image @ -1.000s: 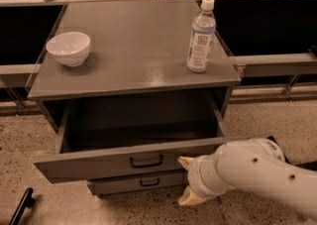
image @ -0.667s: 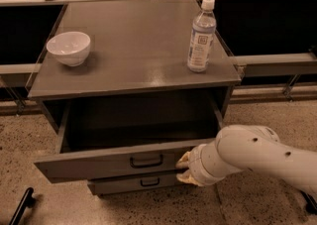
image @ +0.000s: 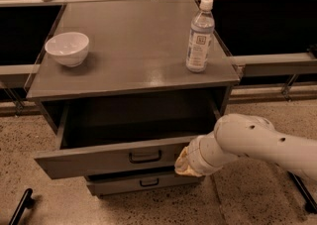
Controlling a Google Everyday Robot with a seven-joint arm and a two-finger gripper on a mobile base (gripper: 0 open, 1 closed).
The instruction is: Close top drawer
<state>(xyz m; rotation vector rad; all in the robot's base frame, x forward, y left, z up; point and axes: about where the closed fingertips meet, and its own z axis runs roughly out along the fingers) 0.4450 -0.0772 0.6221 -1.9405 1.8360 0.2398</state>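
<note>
one camera view is given, looking down from the front. the top drawer (image: 109,158) is seen standing well out from under the grey tabletop (image: 133,45), so that its dark inside is exposed. a small black loop handle (image: 145,156) is fixed at the centre of its flat front panel. a narrower lower drawer (image: 119,183) is seen beneath it, only slightly out, with a like handle.

the tool (image: 184,163) is placed low at the right end of the top drawer's front panel, apparently touching it, to the right of the handle. it is carried by a white arm (image: 257,140) that enters from the lower right. whether the tool is wide or narrow cannot be told, since it is seen only as a pale tip against the panel.

on the tabletop, a white bowl (image: 67,48) is set near the left edge and a clear water bottle (image: 200,35) with a white cap is stood upright near the right edge, well apart from the bowl. a speckled floor (image: 247,199) is seen around the unit.
</note>
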